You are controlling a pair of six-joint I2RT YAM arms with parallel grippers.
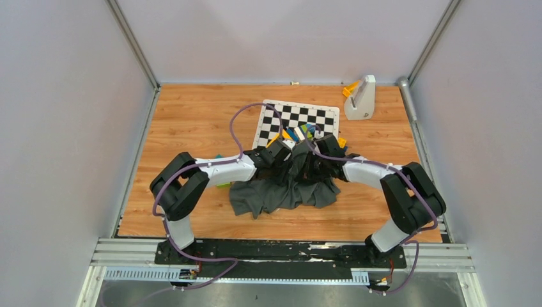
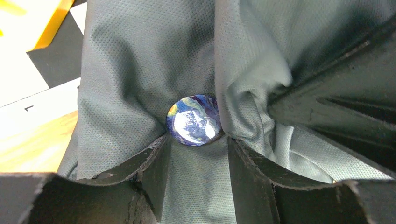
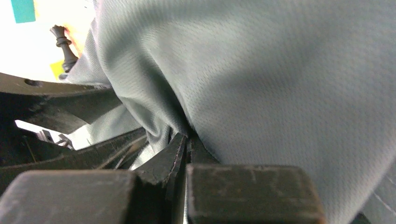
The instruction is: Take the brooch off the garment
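Observation:
The dark grey garment lies bunched on the wooden table between my two arms, with its upper part lifted. The brooch is a round, glossy blue-and-white disc pinned to the cloth; it is hidden in the top view. My left gripper has its two fingertips spread apart by the brooch's lower sides, not gripping it. My right gripper is shut on a fold of the garment right beside the left gripper. The right gripper has one finger showing in the left wrist view.
The black-and-white chequered board lies just behind the grippers, with several coloured pieces along its near edge. A black chess piece stands past the cloth. A white stand sits at the back right. Grey walls enclose the table.

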